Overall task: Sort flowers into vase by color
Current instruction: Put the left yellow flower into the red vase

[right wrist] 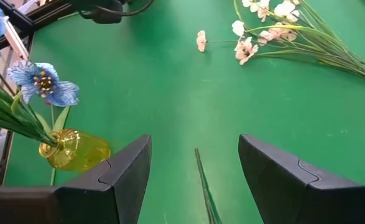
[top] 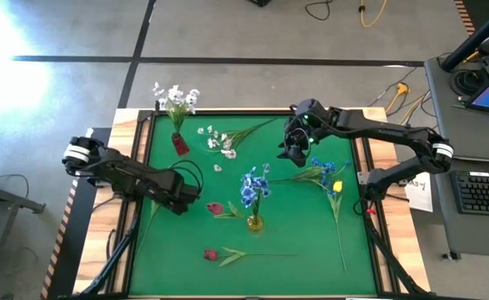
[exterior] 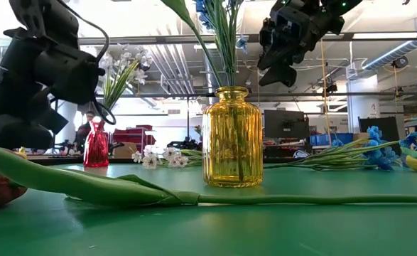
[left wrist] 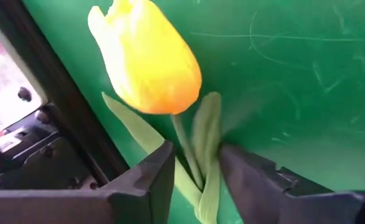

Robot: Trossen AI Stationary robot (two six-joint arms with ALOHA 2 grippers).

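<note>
A yellow tulip [left wrist: 148,59] lies on the green mat near the table's left edge. My left gripper [left wrist: 194,174] is tipped down over it, a finger close on each side of its stem [left wrist: 185,146] just below the bloom; in the high view my left gripper [top: 184,200] hides the tulip. My right gripper [top: 292,150] hangs open above the mat's far middle, holding nothing. A yellow glass vase [top: 254,222] holds blue flowers [top: 254,187]. A red vase [top: 180,143] holds white sprays [top: 177,98]. My left gripper comes at the tulip from above, slanting down, its fingers across the stem just under the bloom. One leaf [left wrist: 210,140] lies against the inner side of a finger [left wrist: 238,171]. Whether the fingers press the stem I cannot tell. The tulip lies flat on the mat.
Loose white blossoms [top: 219,143] lie far of centre. Blue flowers [top: 319,172] and another yellow tulip [top: 337,186] lie at the right. Two red tulips [top: 216,208] [top: 212,254] lie near the yellow vase. The black frame rail [left wrist: 58,106] runs beside the left gripper.
</note>
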